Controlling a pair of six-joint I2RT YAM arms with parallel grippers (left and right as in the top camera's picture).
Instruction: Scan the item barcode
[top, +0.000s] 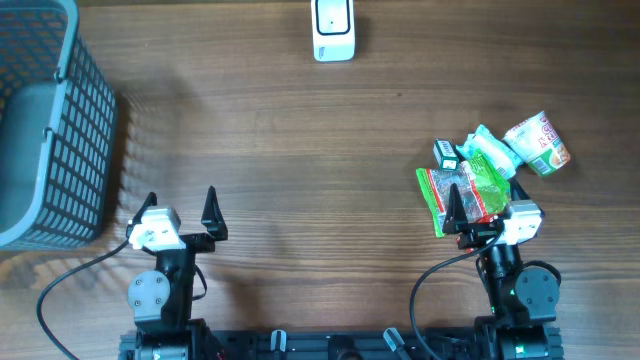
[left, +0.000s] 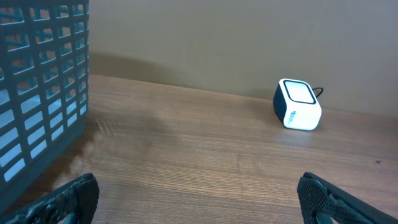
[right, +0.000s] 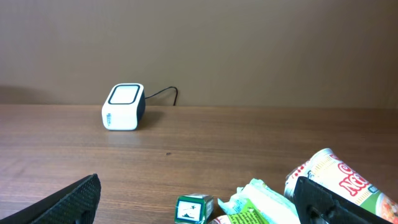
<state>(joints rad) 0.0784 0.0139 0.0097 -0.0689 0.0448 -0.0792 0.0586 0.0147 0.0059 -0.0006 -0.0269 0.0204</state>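
the left pincer (top: 181, 198) hangs over bare desk (top: 300, 150) at the near left, its jaws wide apart and holding nothing. the right pincer (top: 483, 196) is at the near right, jaws also spread wide with nothing clamped; from overhead its dark fingers (top: 453, 205) reach over the near edge of a small heap of groceries. that heap holds a red and green packet (top: 440, 195), a pale green packet (top: 490, 150), a small dark green box (top: 446, 153) and a noodle cup (top: 540, 143) lying on its side at the far right. the white scanner (top: 333, 30) sits at the far edge of the desk, near the middle, well apart from the groceries. a grey basket (top: 95, 130) stands at the far left.
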